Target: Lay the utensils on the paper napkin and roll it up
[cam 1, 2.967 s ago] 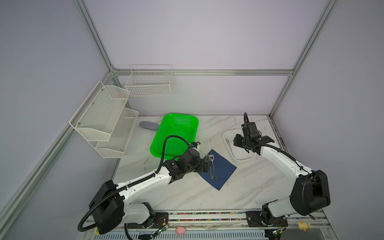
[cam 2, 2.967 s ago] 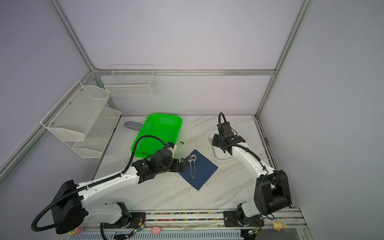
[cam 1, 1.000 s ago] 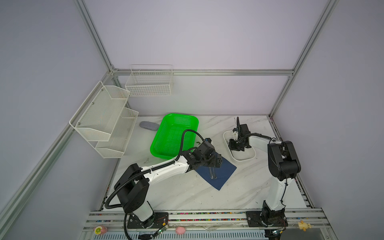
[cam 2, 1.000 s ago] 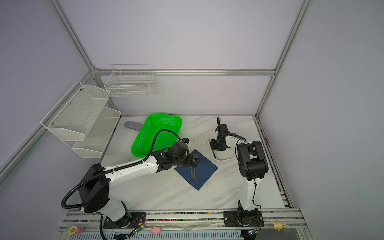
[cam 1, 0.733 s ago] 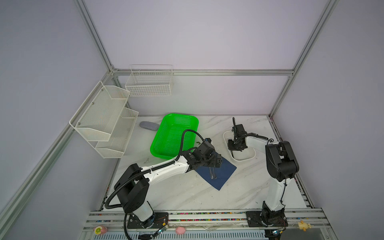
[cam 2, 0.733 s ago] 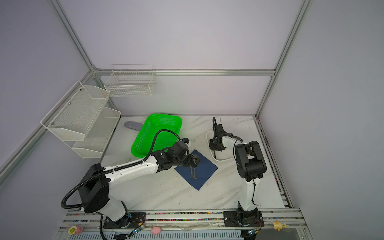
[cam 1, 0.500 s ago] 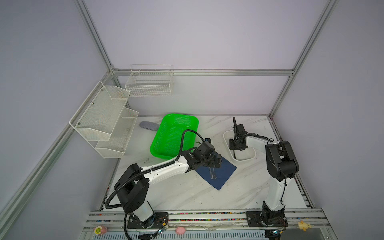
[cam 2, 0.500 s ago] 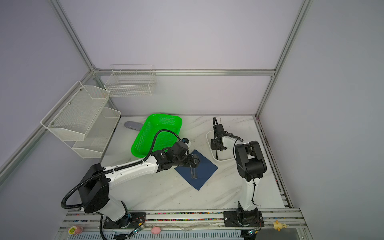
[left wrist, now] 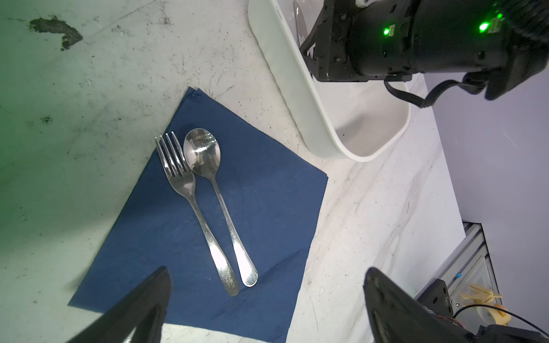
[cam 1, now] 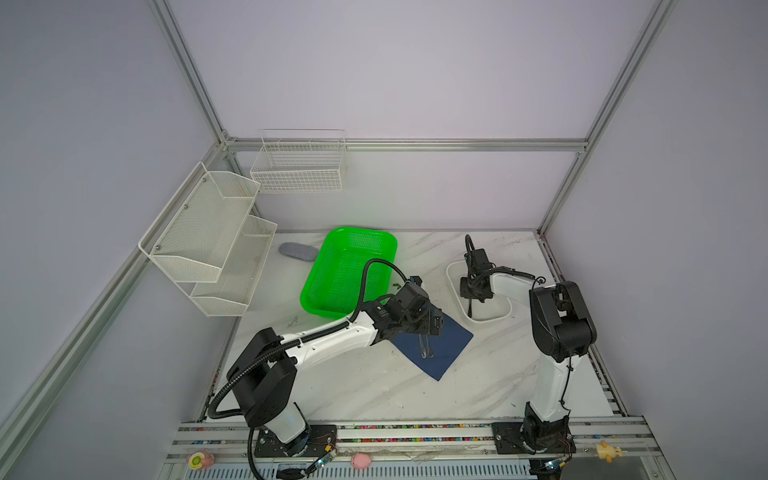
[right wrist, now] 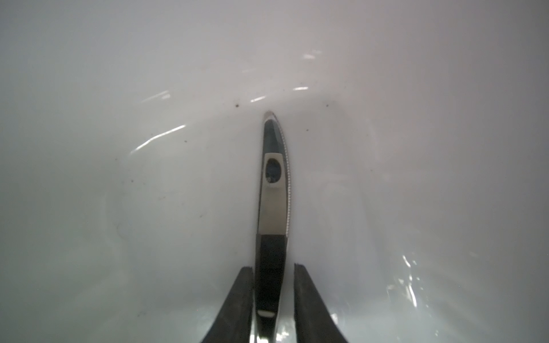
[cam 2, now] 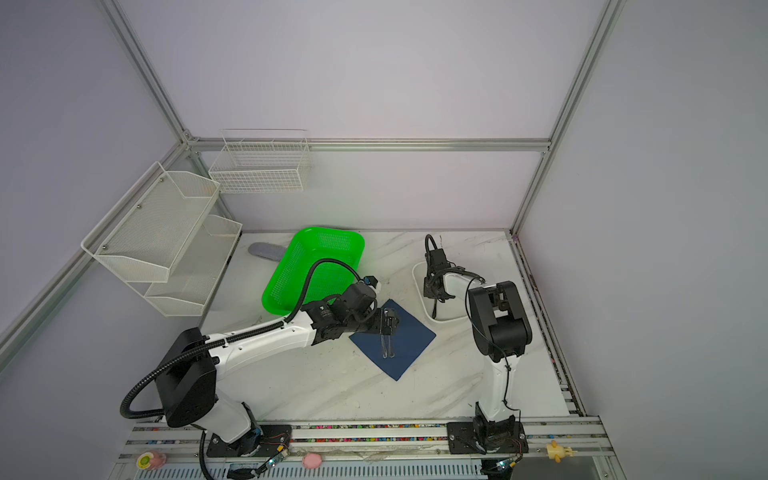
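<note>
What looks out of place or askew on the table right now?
Little. A dark smudge marks the table near the napkin, which lies cornerwise, slightly creased. Fork and spoon lie neatly together; the knife is still in the tray.

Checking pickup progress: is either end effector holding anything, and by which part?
Nothing is clamped. The right end effector straddles the silver metal knife near its handle in the white tray, a gap beside one finger. The left end effector is open, empty.
</note>
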